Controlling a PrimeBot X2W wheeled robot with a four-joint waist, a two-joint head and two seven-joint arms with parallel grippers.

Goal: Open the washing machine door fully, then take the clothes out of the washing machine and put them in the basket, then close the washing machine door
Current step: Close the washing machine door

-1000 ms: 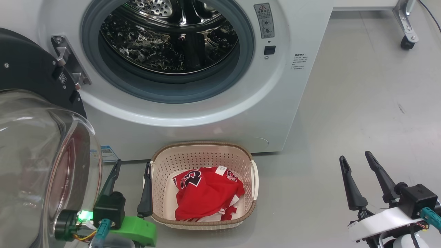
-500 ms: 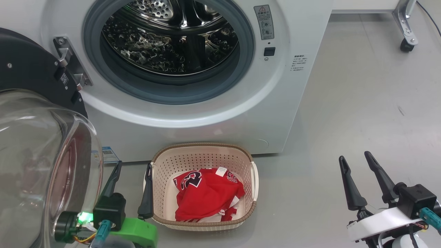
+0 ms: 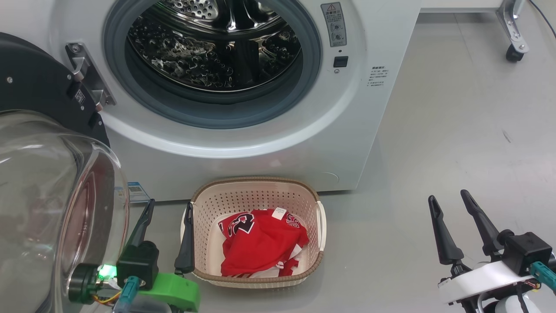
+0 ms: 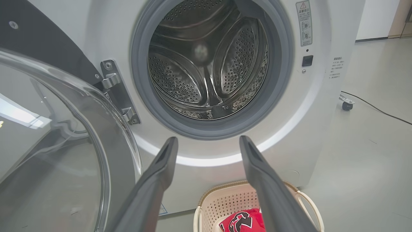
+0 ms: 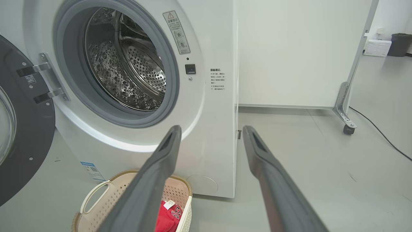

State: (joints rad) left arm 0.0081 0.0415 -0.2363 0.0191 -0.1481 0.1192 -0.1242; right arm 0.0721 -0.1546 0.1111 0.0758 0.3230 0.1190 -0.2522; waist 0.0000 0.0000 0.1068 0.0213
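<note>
Red clothes (image 3: 260,243) in basket (image 3: 256,180), washing machine door (image 3: 34,91) hanging open.
Empty left gripper (image 3: 170,204) and right gripper (image 3: 447,196) hovering spread wide; left sitting beside door, likely for closing it.

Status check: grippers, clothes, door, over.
Both open, empty: left gripper beside basket, right gripper over floor. In basket: red jersey. Wide open: washing machine door, left gripper close beside it.
</note>
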